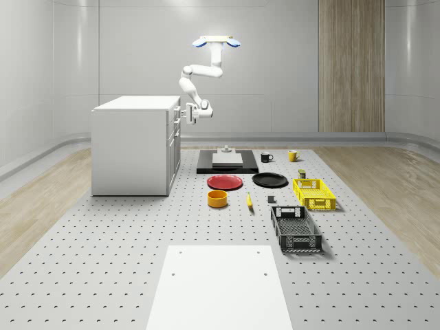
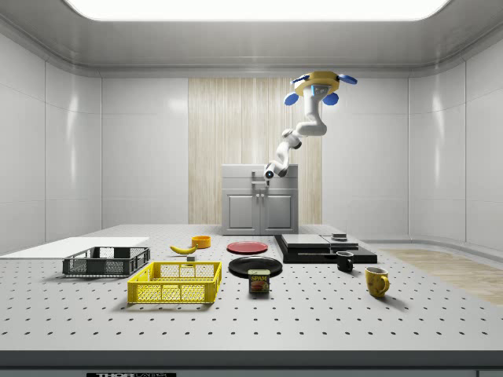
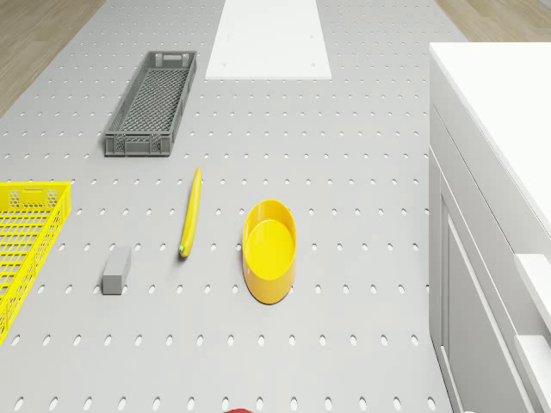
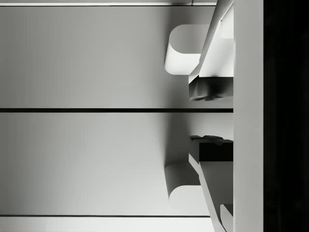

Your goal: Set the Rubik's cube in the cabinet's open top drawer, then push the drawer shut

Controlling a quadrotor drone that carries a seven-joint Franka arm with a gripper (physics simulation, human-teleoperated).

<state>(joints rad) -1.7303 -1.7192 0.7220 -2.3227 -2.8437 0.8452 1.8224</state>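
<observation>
you're hovering the drone (image 1: 216, 42) beside the cabinet (image 1: 134, 144), gripper (image 1: 186, 114) facing the top drawer front (image 4: 96, 58). jaws are standing apart, holding nothing. rubik's cube i can't spot. drawer is lying straight ahead of the jaws; looks nearly shut.

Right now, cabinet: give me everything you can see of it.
The cabinet is a plain white box with a flat top, standing on the perforated table at the whole-scene view's left. Its front carries stacked drawers above doors, with pale rounded handles. The drawer fronts look flush, or nearly so. The gripper is at the upper drawer fronts, fingers open with nothing between them; contact cannot be judged. The drone hovers high, off the cabinet's front.
</observation>
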